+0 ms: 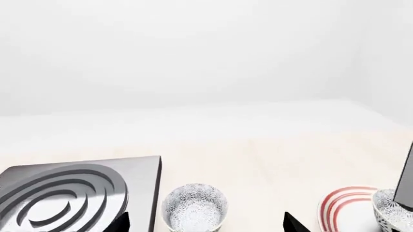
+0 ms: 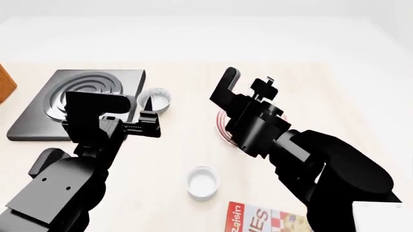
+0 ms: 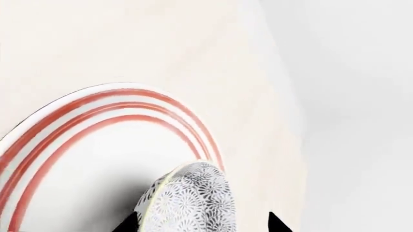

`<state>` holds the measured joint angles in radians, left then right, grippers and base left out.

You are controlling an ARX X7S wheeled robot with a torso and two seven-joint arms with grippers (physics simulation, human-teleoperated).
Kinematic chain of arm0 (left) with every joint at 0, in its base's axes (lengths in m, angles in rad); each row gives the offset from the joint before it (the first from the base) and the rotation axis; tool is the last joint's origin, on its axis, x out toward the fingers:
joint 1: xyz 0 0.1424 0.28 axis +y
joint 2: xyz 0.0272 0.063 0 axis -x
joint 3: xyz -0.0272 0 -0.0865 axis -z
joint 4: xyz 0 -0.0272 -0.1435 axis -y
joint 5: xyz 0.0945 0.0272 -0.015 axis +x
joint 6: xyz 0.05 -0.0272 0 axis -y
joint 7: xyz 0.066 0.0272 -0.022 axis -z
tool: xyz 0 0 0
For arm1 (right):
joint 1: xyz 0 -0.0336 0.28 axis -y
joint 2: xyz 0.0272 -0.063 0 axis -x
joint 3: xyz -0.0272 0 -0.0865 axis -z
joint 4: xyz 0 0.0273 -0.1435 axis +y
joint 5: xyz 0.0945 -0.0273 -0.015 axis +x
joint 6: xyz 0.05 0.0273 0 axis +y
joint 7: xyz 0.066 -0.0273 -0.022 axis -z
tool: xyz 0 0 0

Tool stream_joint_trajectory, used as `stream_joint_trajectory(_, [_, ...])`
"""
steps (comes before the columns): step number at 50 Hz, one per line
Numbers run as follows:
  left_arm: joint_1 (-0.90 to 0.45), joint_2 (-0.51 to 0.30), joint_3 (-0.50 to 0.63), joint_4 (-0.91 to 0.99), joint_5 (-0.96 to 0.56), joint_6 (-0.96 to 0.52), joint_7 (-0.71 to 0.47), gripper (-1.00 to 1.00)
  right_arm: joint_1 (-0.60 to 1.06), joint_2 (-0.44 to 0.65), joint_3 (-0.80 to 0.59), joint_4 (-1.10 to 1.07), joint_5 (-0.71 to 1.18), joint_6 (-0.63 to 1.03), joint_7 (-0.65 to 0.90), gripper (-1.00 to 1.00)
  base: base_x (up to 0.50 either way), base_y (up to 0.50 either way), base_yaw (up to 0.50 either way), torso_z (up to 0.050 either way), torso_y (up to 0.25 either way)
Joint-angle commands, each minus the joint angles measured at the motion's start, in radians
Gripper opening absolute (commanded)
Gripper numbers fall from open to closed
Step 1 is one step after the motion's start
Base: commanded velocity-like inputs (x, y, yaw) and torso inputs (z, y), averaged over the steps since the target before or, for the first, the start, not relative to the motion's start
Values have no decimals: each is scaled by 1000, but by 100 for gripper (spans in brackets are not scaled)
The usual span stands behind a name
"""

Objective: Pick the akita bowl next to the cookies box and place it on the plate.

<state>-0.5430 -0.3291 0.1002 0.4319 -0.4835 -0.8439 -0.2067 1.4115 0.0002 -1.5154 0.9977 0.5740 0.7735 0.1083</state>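
My right claw has let go of the akita bowl on the plate, right of centre on the bench. Left claw looks open, empty.

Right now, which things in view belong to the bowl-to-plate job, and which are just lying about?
Job: akita bowl, now on the plate; cookies box.
Lying about: second patterned bowl, beside the black burner block; white cup.
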Motion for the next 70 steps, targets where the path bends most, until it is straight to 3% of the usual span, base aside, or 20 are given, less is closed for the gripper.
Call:
stream_joint_trajectory(1, [-1, -4, 5, -1, -12, 3, 11, 100, 125, 0, 7, 29, 51, -15, -70, 100, 0, 0, 0, 0, 250])
stream_joint_trajectory(18, [-5, 0, 7, -2, -13, 2, -6, 100, 215, 0, 58, 148, 165, -113, -180, 100, 0, 0, 0, 0, 176])
stream_joint_trajectory(21, [-4, -1, -7, 11, -22, -4, -12, 100, 231, 4, 129, 208, 218, -126, -98, 100, 0, 0, 0, 0, 0])
stream_joint_trajectory(22, [-4, -2, -7, 11, -22, -3, -13, 100, 230, 23, 145, 186, 226, -130, -52, 100, 0, 0, 0, 0, 0])
stream_joint_trajectory(23, [-4, -2, -8, 12, -22, -2, -14, 100, 225, 135, 239, 36, 324, -77, 57, 100, 0, 0, 0, 0, 0])
stream_joint_trajectory(27, [-2, -3, -13, 13, -25, 0, -16, 100, 144, 398, 417, -431, 537, 24, 304, 100, 0, 0, 0, 0, 0])
stream_joint_trajectory(30, [-1, -4, -17, 15, -29, -1, -17, 100, 69, 503, 482, -586, 598, -9, 389, 100, 0, 0, 0, 0, 0])
stream_joint_trajectory(34, [-6, -7, -23, 27, -32, -10, -26, 100, -120, 667, 597, -872, 629, -200, 533, 100, 0, 0, 0, 0, 0])
stream_joint_trajectory(39, [-6, -10, -27, 42, -37, -18, -34, 100, -306, 790, 667, -1096, 646, -396, 549, 100, 0, 0, 0, 0, 0])
stream_joint_trajectory(48, [-13, -14, -27, 55, -43, -30, -43, 100, -394, 871, 693, -1254, 653, -468, 578, 100, 0, 0, 0, 0, 0])
stream_joint_trajectory(70, [-37, -18, -7, 65, -49, -53, -57, 100, -476, 939, 725, -1368, 645, -557, 569, 100, 0, 0, 0, 0, 0])
